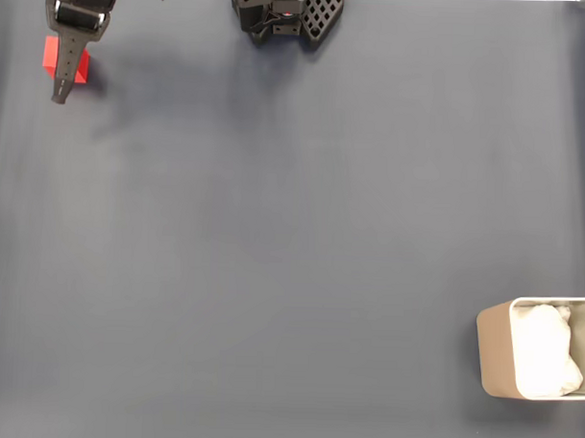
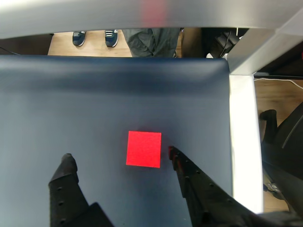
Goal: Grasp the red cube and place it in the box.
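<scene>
The red cube [image 1: 50, 56] lies on the dark blue mat at the far top left of the fixed view, partly covered by my gripper [image 1: 63, 84], which hangs over it. In the wrist view the red cube [image 2: 144, 149] rests flat on the mat between and just ahead of my two black fingertips. There my gripper [image 2: 119, 155] is open, with the right finger [image 2: 182, 168] close to the cube's right edge and the left finger [image 2: 66, 172] well apart from it. The beige box [image 1: 495, 346] with white padding stands at the bottom right of the fixed view.
A second arm's black gripper [image 1: 285, 15] sits at the top middle of the fixed view. The mat's far edge [image 2: 113, 59] and the white table rim [image 2: 244, 142] are close to the cube. A person's shoes [image 2: 92, 37] and trouser legs [image 2: 151, 42] stand beyond the mat.
</scene>
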`<state>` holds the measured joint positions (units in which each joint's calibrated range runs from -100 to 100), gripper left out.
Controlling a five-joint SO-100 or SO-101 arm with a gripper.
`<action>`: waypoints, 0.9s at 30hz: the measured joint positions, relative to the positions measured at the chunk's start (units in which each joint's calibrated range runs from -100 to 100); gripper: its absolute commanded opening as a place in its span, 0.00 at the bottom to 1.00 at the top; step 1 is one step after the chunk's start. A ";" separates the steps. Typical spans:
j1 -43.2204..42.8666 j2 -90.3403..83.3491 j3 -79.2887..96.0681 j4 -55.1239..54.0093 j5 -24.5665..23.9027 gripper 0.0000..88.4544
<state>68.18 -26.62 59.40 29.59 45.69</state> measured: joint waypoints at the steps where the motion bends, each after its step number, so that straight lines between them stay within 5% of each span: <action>1: -0.07 0.00 0.27 -0.24 0.00 0.50; 27: -1.41 1.74 2.08 -2.94 0.00 0.50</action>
<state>66.77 -24.88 61.48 26.65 45.69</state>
